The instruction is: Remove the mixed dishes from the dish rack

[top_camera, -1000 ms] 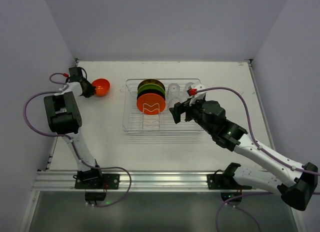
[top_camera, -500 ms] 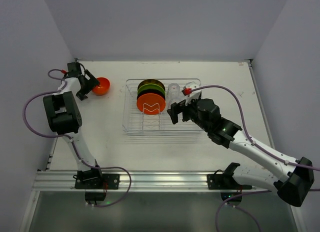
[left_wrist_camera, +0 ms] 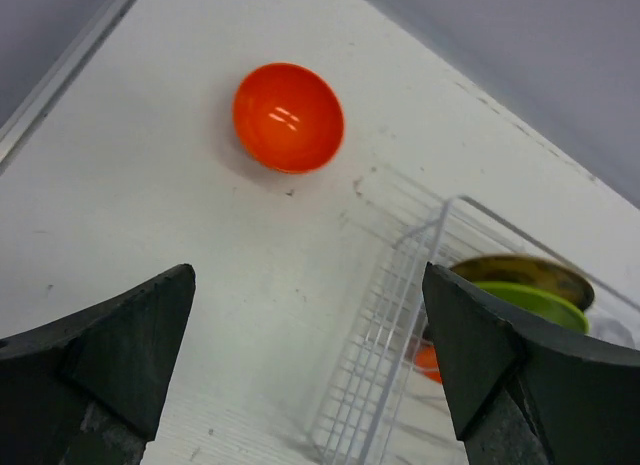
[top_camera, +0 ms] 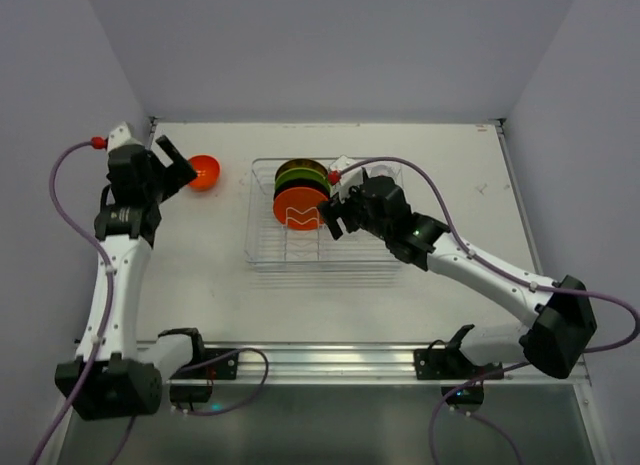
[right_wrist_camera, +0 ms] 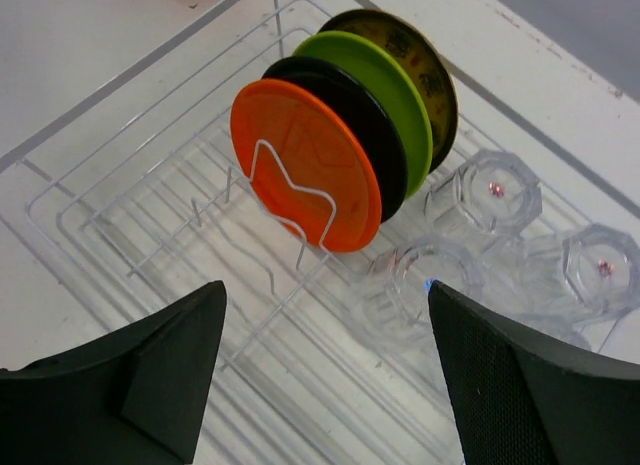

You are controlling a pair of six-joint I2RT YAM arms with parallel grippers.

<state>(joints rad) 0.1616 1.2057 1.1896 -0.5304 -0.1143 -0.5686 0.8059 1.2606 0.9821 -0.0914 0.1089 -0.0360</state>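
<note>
Currently | our left gripper (left_wrist_camera: 308,285) spread, empty, over table (left_wrist_camera: 150,215); orange bowl (left_wrist_camera: 288,117) outside dish rack (right_wrist_camera: 150,255) | right gripper (right_wrist_camera: 325,295) spread above racked orange plate (right_wrist_camera: 305,180) | risk: we clip black plate (right_wrist_camera: 372,127) behind, toppling row.

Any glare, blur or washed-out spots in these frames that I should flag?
Left wrist view: soft from motion blur, with two small glints on the orange bowl; the clear rack fades into the white table. Right wrist view: the plates are crisp, but the clear cups are low in contrast and the dark fingers in front are soft. Top view: even light, faint shadows, no glare.
</note>
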